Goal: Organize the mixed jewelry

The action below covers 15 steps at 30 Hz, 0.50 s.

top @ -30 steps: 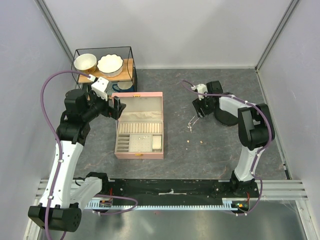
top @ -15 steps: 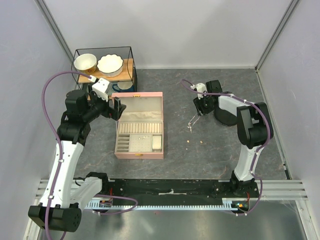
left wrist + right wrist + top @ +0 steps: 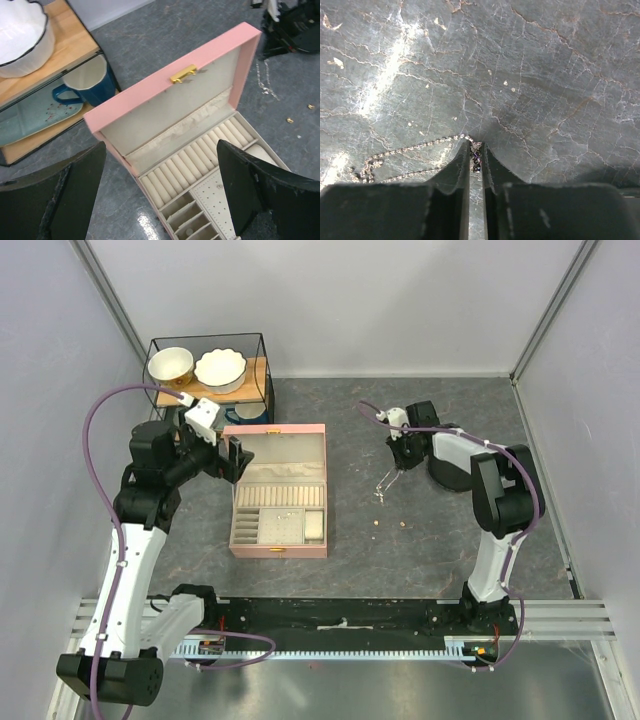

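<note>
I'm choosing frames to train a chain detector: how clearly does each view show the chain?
Top view: even light, but the chain is a faint thin line. Left wrist: chain small yet sharp at upper right. Right wrist: links crisp, with bright glare on the table at left and dark fingers pinching it.

Looks down on a grey, cracked table top (image 3: 545, 75), streaked pale toward the upper left of the frame. Pinches one end of a thin silvery chain (image 3: 427, 145) at lower centre, between the tips of the right gripper (image 3: 475, 150), with its two dark fingers (image 3: 455, 175) drawn together to a narrow slit. Trails away from there to the lower left in two strands, upper and lower, meeting in a small bunch near the left edge.
</note>
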Motion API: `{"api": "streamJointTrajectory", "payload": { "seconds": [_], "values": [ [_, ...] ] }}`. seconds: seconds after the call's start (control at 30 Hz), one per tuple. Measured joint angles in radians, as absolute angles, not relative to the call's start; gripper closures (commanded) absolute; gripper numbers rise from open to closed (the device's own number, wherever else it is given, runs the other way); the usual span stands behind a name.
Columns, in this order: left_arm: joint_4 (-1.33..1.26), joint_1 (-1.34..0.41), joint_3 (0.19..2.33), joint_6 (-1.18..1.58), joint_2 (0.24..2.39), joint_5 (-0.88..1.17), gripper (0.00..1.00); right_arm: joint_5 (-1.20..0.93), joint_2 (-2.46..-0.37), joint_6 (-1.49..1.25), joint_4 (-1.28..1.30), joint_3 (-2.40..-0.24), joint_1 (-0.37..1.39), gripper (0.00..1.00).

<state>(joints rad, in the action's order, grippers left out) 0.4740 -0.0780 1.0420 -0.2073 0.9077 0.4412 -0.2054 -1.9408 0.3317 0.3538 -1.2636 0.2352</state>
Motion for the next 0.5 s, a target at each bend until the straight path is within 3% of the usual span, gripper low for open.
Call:
{"api": "streamJointTrajectory", "payload": {
  "seconds": [0.13,0.5],
  "values": [
    [0.479,-0.091,1.025,-0.227,0.900,0.514,0.01,-0.201,-1.932,0.324,0.365,-1.264,0.239,1.00],
    [0.515,-0.325,0.991,-0.283,0.949,0.557,0.01,-0.232,-1.723,0.318,0.502,-1.342,0.264,1.00]
  ]
}}
